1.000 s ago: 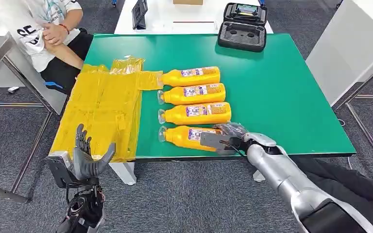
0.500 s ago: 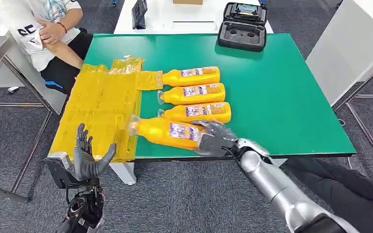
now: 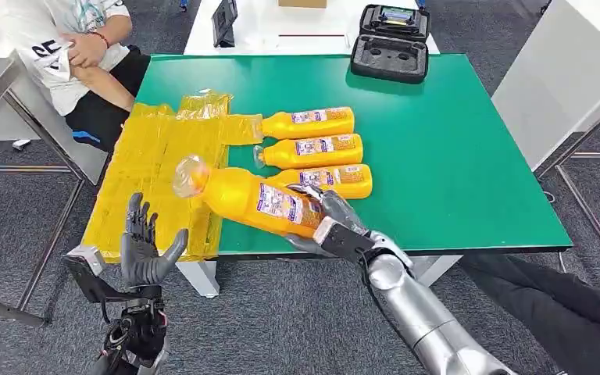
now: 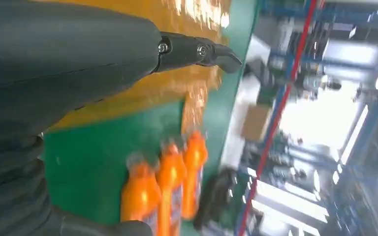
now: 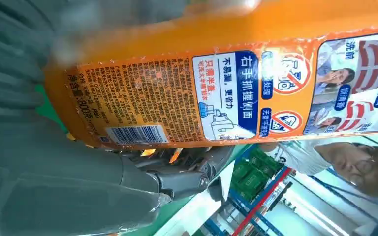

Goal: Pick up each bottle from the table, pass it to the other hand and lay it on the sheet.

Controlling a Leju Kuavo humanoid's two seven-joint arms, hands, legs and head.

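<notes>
My right hand (image 3: 330,225) grips the base end of an orange bottle (image 3: 246,196), lifted above the table's near edge with its clear cap pointing left over the yellow sheet (image 3: 160,172). The right wrist view has the bottle's label (image 5: 216,93) close up. Three more orange bottles (image 3: 312,123) (image 3: 316,150) (image 3: 342,179) lie side by side on the green table (image 3: 437,141); they also appear in the left wrist view (image 4: 170,184). My left hand (image 3: 144,248) is raised below the sheet's near edge, palm toward the bottle, fingers spread, holding nothing.
A person (image 3: 70,47) sits at the table's far left corner with arms folded. A black open case (image 3: 391,43) rests at the far edge. A white table (image 3: 570,70) stands to the right.
My right hand has lifted the nearest bottle off the table and carried it up and left toward the left hand. The left hand has risen slightly.
</notes>
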